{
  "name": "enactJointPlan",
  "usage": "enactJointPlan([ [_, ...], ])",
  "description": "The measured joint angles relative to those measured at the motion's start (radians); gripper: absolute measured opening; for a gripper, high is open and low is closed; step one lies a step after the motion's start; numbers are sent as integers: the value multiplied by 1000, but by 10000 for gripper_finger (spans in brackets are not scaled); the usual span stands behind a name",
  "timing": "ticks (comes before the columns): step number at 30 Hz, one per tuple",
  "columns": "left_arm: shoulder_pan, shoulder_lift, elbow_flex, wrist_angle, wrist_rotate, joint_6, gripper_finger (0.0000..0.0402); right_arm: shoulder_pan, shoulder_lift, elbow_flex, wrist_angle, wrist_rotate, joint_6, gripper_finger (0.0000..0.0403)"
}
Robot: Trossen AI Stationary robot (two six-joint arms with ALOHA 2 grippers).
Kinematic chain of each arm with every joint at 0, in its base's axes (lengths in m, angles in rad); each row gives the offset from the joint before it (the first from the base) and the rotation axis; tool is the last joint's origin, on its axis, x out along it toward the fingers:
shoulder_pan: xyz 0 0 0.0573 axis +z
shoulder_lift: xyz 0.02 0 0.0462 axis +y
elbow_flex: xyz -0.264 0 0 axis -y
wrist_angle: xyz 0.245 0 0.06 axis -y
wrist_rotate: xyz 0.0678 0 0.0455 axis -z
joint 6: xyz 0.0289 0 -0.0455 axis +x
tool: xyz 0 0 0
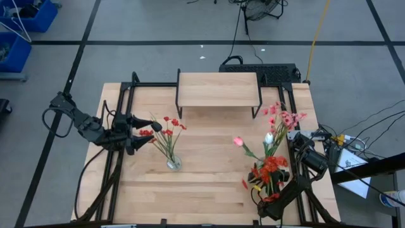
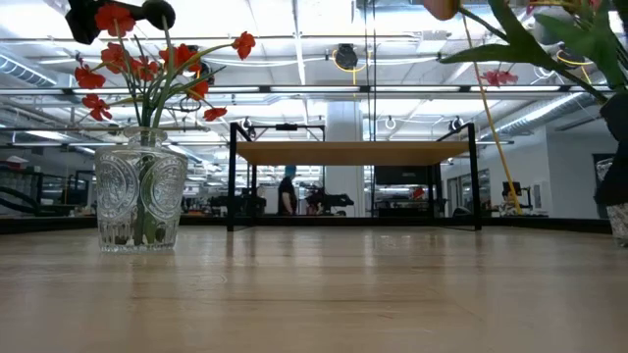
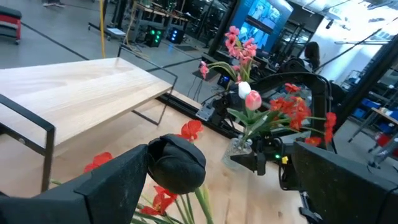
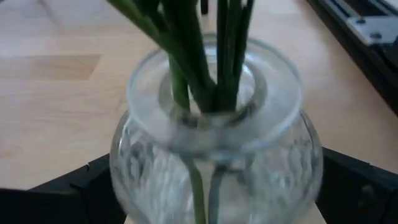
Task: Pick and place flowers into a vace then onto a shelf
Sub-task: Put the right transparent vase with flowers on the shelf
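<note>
Thin red-blossomed stems (image 1: pixel 166 130) stand in a cut-glass vase (image 1: pixel 174 163) (image 2: pixel 142 201) left of the table's middle. My left gripper (image 1: pixel 144 132) (image 3: pixel 242 162) is open and level at their tops, with a finger on either side of a red blossom; I cannot tell whether it touches. Near the right near corner, my right gripper (image 1: pixel 266 190) (image 4: pixel 217 180) is open around a round clear vase (image 4: pixel 217 124) (image 3: pixel 239 146). That vase holds green stems with red and pink blossoms (image 1: pixel 278 120), a white bud (image 1: pixel 269 137) and a pink bud (image 1: pixel 238 141). The shelf (image 1: pixel 218 88) (image 2: pixel 353 152) stands at the far edge. My right gripper is open around the round vase at its bulging body (image 4: pixel 124 174), just under the neck, one finger (image 4: pixel 81 186) on each side. The fingers come slanting down from the table's near right. The vase is upright with stems rising from its mouth; whether its base rests on the table cannot be told.
Bare wooden tabletop (image 1: pixel 209 183) lies between the two vases and in front of the shelf. A black flat device (image 1: pixel 259 68) and cables sit behind the shelf. Cables and papers (image 1: pixel 348 155) lie beyond the right edge. A person (image 2: pixel 287 191) stands far off in the room.
</note>
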Motion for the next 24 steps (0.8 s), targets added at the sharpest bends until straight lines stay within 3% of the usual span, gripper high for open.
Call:
enactJointPlan([
  [24,0,0,0,2,-19,-52,399,-60,0,-161,96,154,45,391],
])
